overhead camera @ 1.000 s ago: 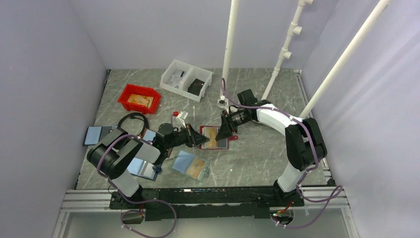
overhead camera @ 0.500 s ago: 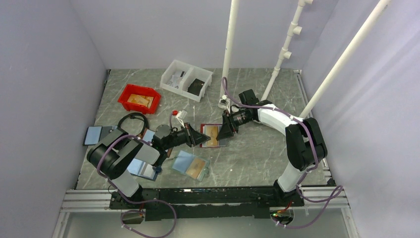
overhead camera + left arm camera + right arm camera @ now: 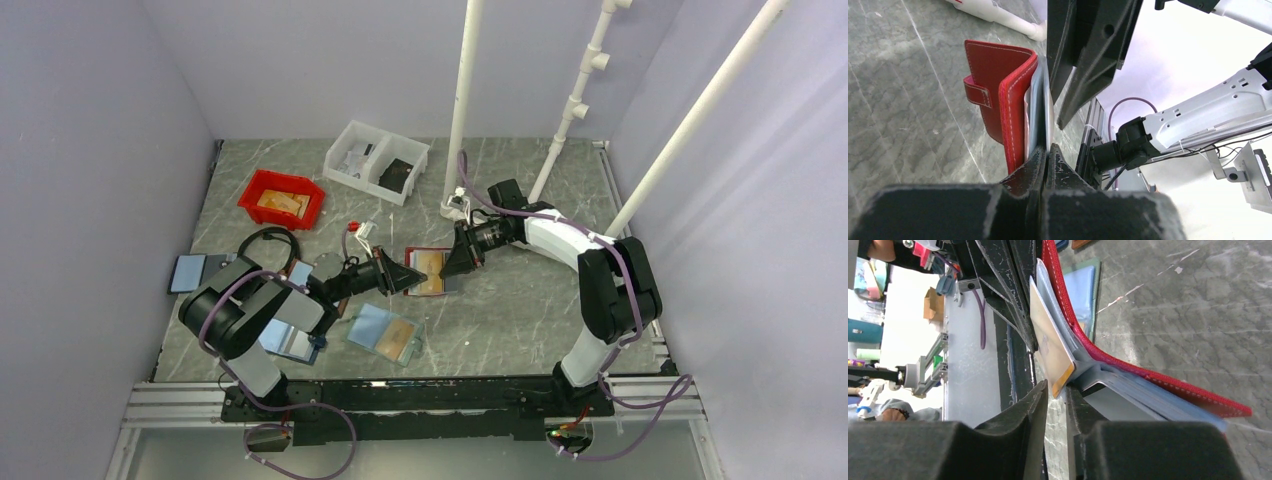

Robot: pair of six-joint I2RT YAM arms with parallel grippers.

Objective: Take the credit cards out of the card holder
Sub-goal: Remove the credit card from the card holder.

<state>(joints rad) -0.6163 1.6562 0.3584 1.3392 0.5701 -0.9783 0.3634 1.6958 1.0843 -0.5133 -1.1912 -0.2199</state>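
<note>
The red card holder hangs open just above the table's middle, between both grippers. My left gripper is shut on one pale blue-grey inner leaf of the holder, its tips pressed together on that leaf. A tan-orange credit card sticks out of a pocket of the holder. My right gripper has this card's lower corner between its tips, with a narrow gap still showing beside the card. From above, the right gripper sits at the holder's right edge over the credit card.
A teal holder with an orange card lies in front of the red one. More flat holders lie at the left and by the left arm. A red bin and a white divided tray stand behind. White pipes rise at the back.
The right gripper's jaws have narrowed around the card's corner. The left gripper has risen slightly.
</note>
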